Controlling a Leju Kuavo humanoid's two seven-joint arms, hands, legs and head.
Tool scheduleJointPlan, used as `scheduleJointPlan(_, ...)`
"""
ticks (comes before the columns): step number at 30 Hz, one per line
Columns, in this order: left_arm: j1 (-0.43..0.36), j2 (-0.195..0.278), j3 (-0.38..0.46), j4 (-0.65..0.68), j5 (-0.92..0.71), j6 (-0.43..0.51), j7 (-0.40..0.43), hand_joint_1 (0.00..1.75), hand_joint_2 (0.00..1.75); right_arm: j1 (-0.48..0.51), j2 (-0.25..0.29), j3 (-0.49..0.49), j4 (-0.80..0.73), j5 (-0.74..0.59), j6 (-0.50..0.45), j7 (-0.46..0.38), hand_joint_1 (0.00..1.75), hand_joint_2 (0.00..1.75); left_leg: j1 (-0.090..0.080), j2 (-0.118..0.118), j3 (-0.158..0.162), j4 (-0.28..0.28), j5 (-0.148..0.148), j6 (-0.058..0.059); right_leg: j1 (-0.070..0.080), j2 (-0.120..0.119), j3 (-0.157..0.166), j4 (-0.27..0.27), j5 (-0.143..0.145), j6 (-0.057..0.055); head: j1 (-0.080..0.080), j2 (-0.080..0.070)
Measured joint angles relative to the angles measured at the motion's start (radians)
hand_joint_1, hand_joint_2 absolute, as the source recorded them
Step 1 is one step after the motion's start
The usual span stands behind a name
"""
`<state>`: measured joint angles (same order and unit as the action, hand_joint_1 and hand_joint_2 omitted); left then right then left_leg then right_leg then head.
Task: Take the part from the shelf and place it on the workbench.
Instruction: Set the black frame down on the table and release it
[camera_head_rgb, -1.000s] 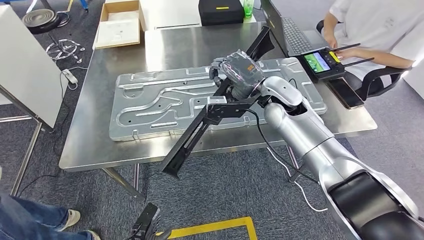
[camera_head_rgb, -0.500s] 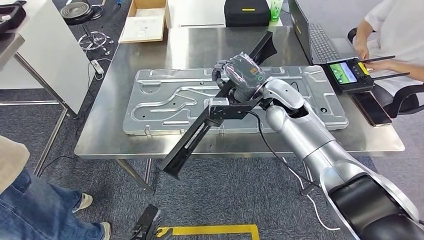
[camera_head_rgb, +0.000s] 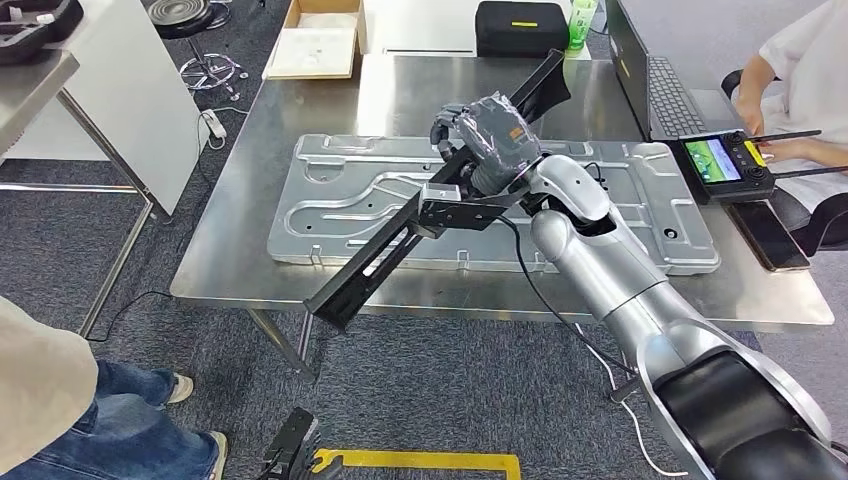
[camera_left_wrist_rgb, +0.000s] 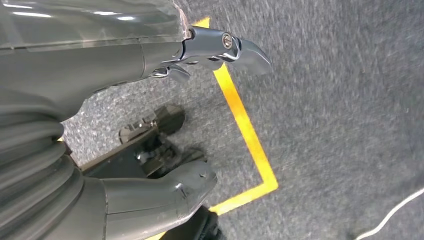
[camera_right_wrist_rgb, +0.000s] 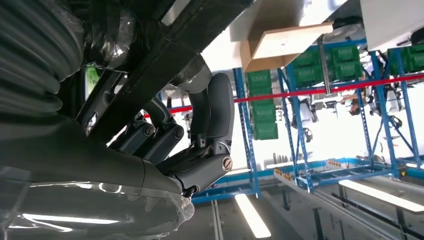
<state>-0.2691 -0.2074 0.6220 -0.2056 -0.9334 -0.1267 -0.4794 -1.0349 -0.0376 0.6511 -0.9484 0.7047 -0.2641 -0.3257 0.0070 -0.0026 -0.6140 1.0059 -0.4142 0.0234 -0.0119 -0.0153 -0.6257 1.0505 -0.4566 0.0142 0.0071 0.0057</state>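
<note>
The right hand (camera_head_rgb: 487, 135) grips the long black part (camera_head_rgb: 425, 214), held tilted above the steel worktop (camera_head_rgb: 300, 110) and its embossed metal panel (camera_head_rgb: 345, 200). The left hand (camera_left_wrist_rgb: 150, 125) hangs open over carpet. A handheld controller (camera_head_rgb: 725, 165) lies beside a seated person (camera_head_rgb: 800, 80).

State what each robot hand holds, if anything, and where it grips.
Right hand grips the long black part near its middle; left hand holds nothing.

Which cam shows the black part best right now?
Head view: the whole black part shows, gripped by the right robot hand above the workbench. Right wrist view shows a dark close-up stretch; left wrist view looks at the floor.
</note>
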Motion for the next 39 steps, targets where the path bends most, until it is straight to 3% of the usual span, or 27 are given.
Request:
scheduleJointPlan(1,-0.001,0.0,-0.002,0.0,-0.001,-0.003,0.0,0.0,1.75,-0.001,0.0,-0.006,0.0,0.001,-0.003,0.0,1.75,1.75,0.003,0.0,0.004,-0.007,0.003,0.006,0.0,0.003,-0.015,0.034,-0.021,0.004,0.0,0.0)
scheduleJointPlan(3,-0.003,0.0,-0.005,0.0,-0.001,-0.007,0.0,0.0,1.75,0.001,0.0,-0.015,-0.001,0.003,-0.006,-0.002,1.75,1.75,0.004,0.0,0.007,-0.011,0.004,0.013,-0.002,0.01,-0.076,0.153,-0.078,0.008,0.001,0.0)
scheduleJointPlan(4,-0.004,0.0,-0.006,0.0,-0.001,-0.008,0.0,0.0,1.75,0.004,0.0,-0.017,0.0,0.004,-0.006,-0.004,1.75,1.75,0.004,-0.001,0.008,-0.01,0.002,0.014,-0.003,0.011,-0.108,0.213,-0.099,0.01,0.001,0.0)
scheduleJointPlan(5,-0.003,0.0,-0.007,0.0,-0.001,-0.009,0.0,0.0,1.75,0.008,0.0,-0.018,0.0,0.006,-0.006,-0.005,1.75,1.75,0.004,-0.002,0.008,-0.009,0.001,0.014,-0.005,0.011,-0.129,0.246,-0.102,0.013,0.001,0.0)
scheduleJointPlan(6,-0.002,0.0,-0.008,0.0,-0.001,-0.009,0.0,0.0,1.75,0.011,0.0,-0.018,0.0,0.007,-0.006,-0.006,1.75,1.75,0.004,-0.004,0.009,-0.006,-0.001,0.013,-0.007,0.011,-0.133,0.244,-0.086,0.015,0.001,0.0)
scheduleJointPlan(7,-0.002,-0.001,-0.008,0.0,-0.002,-0.01,0.0,0.0,1.75,0.013,0.0,-0.018,0.0,0.007,-0.006,-0.007,1.75,1.75,0.005,-0.006,0.009,-0.001,-0.005,0.011,-0.01,0.011,-0.116,0.203,-0.052,0.016,0.001,0.0)
scheduleJointPlan(8,-0.002,-0.001,-0.009,0.0,-0.002,-0.01,0.0,0.0,1.75,0.013,0.0,-0.02,0.0,0.008,-0.006,-0.007,1.75,1.75,0.006,-0.009,0.009,0.006,-0.011,0.007,-0.013,0.011,-0.088,0.137,-0.015,0.017,0.001,0.0)
scheduleJointPlan(10,-0.003,-0.002,-0.011,0.0,-0.001,-0.011,0.0,0.0,1.75,0.013,0.0,-0.023,-0.001,0.01,-0.006,-0.007,1.75,1.75,0.004,-0.014,0.006,0.02,-0.023,-0.004,-0.014,0.014,-0.038,0.03,0.025,0.014,0.0,0.0)
scheduleJointPlan(14,-0.003,-0.002,-0.013,0.0,-0.001,-0.013,-0.002,0.0,1.75,0.014,0.002,-0.026,-0.001,0.016,-0.005,-0.009,1.75,1.75,0.003,-0.015,0.004,0.027,-0.033,-0.023,-0.008,0.016,-0.023,0.004,0.02,-0.01,-0.001,0.0)
scheduleJointPlan(16,-0.003,-0.001,-0.014,0.0,-0.001,-0.013,-0.002,0.0,1.75,0.013,0.004,-0.028,-0.002,0.017,-0.005,-0.009,1.75,1.75,0.006,-0.009,-0.013,0.07,-0.058,-0.034,-0.011,0.015,-0.013,-0.002,0.018,-0.024,-0.002,0.0)
scheduleJointPlan(19,-0.003,-0.001,-0.015,0.0,-0.001,-0.013,-0.002,0.0,1.75,0.014,0.006,-0.028,-0.002,0.018,-0.004,-0.009,1.75,1.75,0.007,-0.003,-0.107,0.255,-0.133,-0.043,-0.009,0.014,0.0,-0.005,0.009,-0.036,-0.002,0.0)
scheduleJointPlan(20,-0.001,-0.001,-0.015,0.0,-0.001,-0.013,-0.002,0.0,1.75,0.016,0.006,-0.028,-0.002,0.018,-0.004,-0.009,1.75,1.75,0.007,-0.003,-0.137,0.3,-0.139,-0.043,-0.007,0.014,0.004,-0.004,0.006,-0.037,-0.002,0.0)
scheduleJointPlan(21,0.0,-0.001,-0.015,0.0,-0.001,-0.013,-0.002,0.0,1.75,0.017,0.006,-0.028,-0.001,0.018,-0.004,-0.009,1.75,1.75,0.007,-0.003,-0.15,0.31,-0.126,-0.041,-0.005,0.015,0.008,-0.004,0.001,-0.037,-0.002,0.0)
scheduleJointPlan(22,0.0,-0.001,-0.015,0.0,-0.001,-0.013,-0.002,0.0,1.75,0.017,0.006,-0.028,-0.002,0.018,-0.004,-0.009,1.75,1.75,0.006,-0.003,-0.143,0.279,-0.093,-0.037,-0.004,0.015,0.014,-0.003,-0.003,-0.037,-0.002,0.0)
scheduleJointPlan(24,0.0,-0.001,-0.015,0.0,-0.001,-0.013,-0.002,0.0,1.75,0.017,0.006,-0.028,-0.001,0.019,-0.004,-0.009,1.75,1.75,0.002,-0.003,-0.088,0.144,-0.011,-0.021,-0.001,0.016,0.028,-0.004,-0.013,-0.035,-0.002,0.0)
scheduleJointPlan(26,-0.001,0.0,-0.015,0.0,0.0,-0.009,-0.001,0.0,1.75,0.016,0.006,-0.028,-0.001,0.019,-0.003,-0.009,1.75,1.75,-0.006,-0.003,-0.048,0.05,0.028,-0.006,0.0,0.015,0.032,-0.006,-0.017,-0.027,-0.002,0.0)
scheduleJointPlan(28,-0.002,0.0,-0.015,0.0,0.002,0.001,0.003,0.0,1.75,0.017,0.006,-0.029,-0.001,0.02,-0.002,-0.009,1.75,1.75,-0.012,-0.003,-0.041,0.029,0.022,0.002,-0.001,0.015,0.029,-0.01,-0.017,-0.017,-0.003,0.0)
scheduleJointPlan(31,-0.003,-0.003,-0.015,0.0,0.003,0.013,0.006,0.0,1.75,0.017,0.006,-0.031,-0.004,0.021,-0.002,-0.009,1.75,1.75,-0.001,-0.002,-0.023,0.001,0.02,0.01,0.001,0.014,0.02,0.017,-0.042,-0.003,-0.002,0.0)
scheduleJointPlan(34,-0.005,-0.005,-0.015,0.0,0.007,0.014,0.006,0.0,1.75,0.018,0.005,-0.034,-0.004,0.021,-0.002,-0.009,1.75,1.75,0.001,-0.002,-0.011,-0.008,0.018,0.018,-0.001,0.016,-0.067,0.186,-0.118,0.004,-0.001,0.0)
scheduleJointPlan(35,-0.004,-0.005,-0.015,0.0,0.008,0.014,0.007,0.0,1.75,0.021,0.004,-0.034,-0.004,0.021,-0.002,-0.009,1.75,1.75,0.001,-0.003,-0.01,-0.007,0.016,0.019,-0.002,0.016,-0.099,0.237,-0.13,0.007,-0.001,0.0)
scheduleJointPlan(36,-0.004,-0.006,-0.015,0.0,0.009,0.014,0.007,0.0,1.75,0.025,0.004,-0.034,-0.004,0.021,-0.002,-0.009,1.75,1.75,0.001,-0.004,-0.009,-0.005,0.013,0.019,-0.004,0.015,-0.117,0.257,-0.122,0.009,-0.001,0.0)
scheduleJointPlan(37,-0.003,-0.006,-0.015,0.0,0.01,0.014,0.007,0.0,1.75,0.026,0.004,-0.034,-0.004,0.021,-0.002,-0.009,1.75,1.75,0.002,-0.005,-0.007,-0.001,0.01,0.018,-0.006,0.015,-0.116,0.238,-0.094,0.01,-0.001,0.0)
scheduleJointPlan(39,-0.002,-0.008,-0.015,0.0,0.01,0.013,0.007,0.0,1.75,0.025,0.004,-0.035,-0.004,0.021,-0.002,-0.009,1.75,1.75,0.002,-0.009,-0.005,0.011,-0.001,0.011,-0.01,0.015,-0.068,0.115,-0.016,0.01,-0.001,0.0)
